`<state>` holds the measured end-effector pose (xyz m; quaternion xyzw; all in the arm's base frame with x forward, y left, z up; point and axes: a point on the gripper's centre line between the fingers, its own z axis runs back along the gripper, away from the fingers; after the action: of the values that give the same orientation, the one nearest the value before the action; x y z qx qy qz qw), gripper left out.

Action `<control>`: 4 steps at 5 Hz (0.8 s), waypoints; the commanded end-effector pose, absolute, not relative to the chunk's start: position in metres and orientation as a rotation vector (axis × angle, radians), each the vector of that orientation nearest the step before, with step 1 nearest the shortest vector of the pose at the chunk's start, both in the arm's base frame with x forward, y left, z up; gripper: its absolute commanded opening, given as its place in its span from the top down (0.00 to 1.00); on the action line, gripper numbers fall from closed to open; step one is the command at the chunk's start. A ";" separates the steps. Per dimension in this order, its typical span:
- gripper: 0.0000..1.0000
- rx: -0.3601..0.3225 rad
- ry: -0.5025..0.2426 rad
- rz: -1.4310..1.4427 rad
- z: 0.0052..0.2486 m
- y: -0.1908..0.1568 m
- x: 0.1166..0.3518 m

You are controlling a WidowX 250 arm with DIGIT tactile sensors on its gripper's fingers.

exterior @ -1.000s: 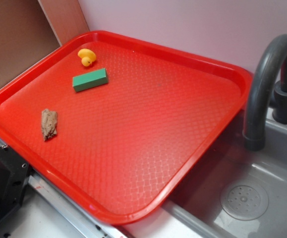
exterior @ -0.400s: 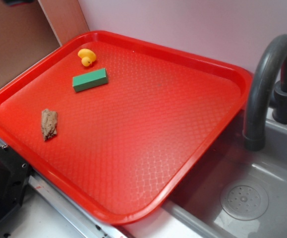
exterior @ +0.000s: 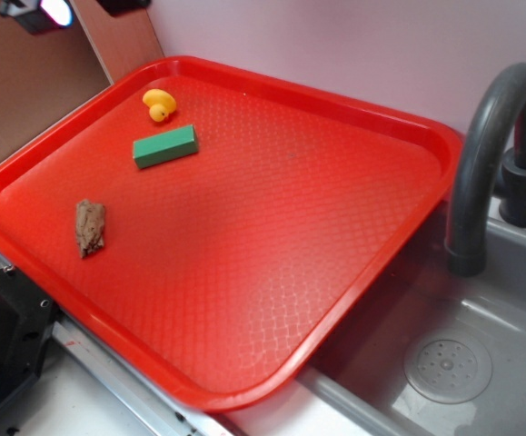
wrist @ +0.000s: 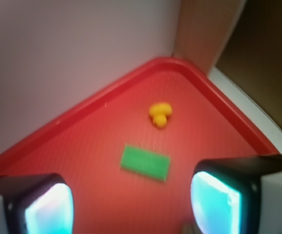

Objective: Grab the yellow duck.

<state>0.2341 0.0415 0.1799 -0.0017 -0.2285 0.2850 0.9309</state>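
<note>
Yellow duck (exterior: 159,104) near tray (exterior: 362,272) far corner; both views show end effector (wrist: 131,204): wide open, empty, duck (wrist: 160,114) ahead beyond green block (wrist: 145,163).

Yellow duck (exterior: 159,104), tray's far corner

I'm looking at a red tray (exterior: 353,227) with a textured floor and a raised rim. Three things lie flat on it, all toward my left side of the exterior view. The duck (exterior: 159,104) sits near the far corner, the green block (exterior: 165,145) just beside it, not touching. The brown lump (exterior: 90,226) lies apart, nearer the left rim.
</note>
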 end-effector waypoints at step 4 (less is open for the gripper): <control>0.00 0.192 -0.473 0.665 0.104 0.115 0.296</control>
<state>0.2906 0.1019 0.0817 0.0943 -0.1969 0.3121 0.9246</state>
